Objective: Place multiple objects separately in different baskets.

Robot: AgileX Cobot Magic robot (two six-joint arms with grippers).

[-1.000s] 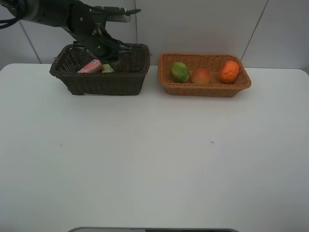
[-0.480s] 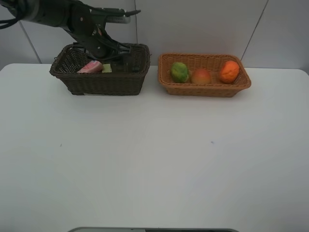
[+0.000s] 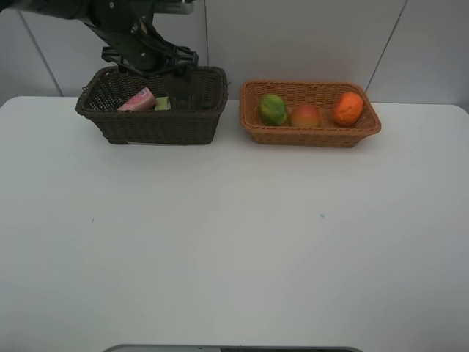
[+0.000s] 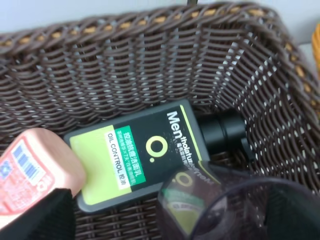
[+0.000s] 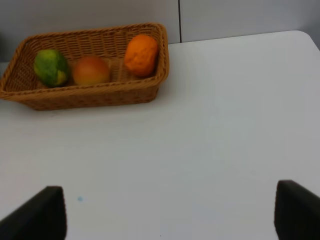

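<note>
Left fingers [image 4: 165,220]: we see only one dark fingertip at the lower corner of the left wrist view, but they are spread wide apart; they hang above the dark brown basket.
Right fingers [image 5: 170,220]: spread wide apart, gripping nothing, above bare surface [image 5: 215,130].
Mauve cup [image 4: 235,205]: translucent, lying in the dark brown basket, overlapping the pump bottle's lower edge.
Pump bottle [image 4: 140,152]: dark green, flat on the basket floor, its black pump toward the basket's corner.
Pink bottle [image 3: 137,100]: in the same basket, touching the pump bottle's base end.
Dark brown basket [image 3: 150,125]: at 11 o'clock on the surface in our high view.
Tan basket [image 3: 311,136]: at 1 o'clock, just beside the dark one, not touching.
Tan basket contents: green fruit [image 3: 272,109] at 9 o'clock, peach-like fruit [image 3: 305,116] in the middle, orange [image 3: 348,108] at 3 o'clock.
</note>
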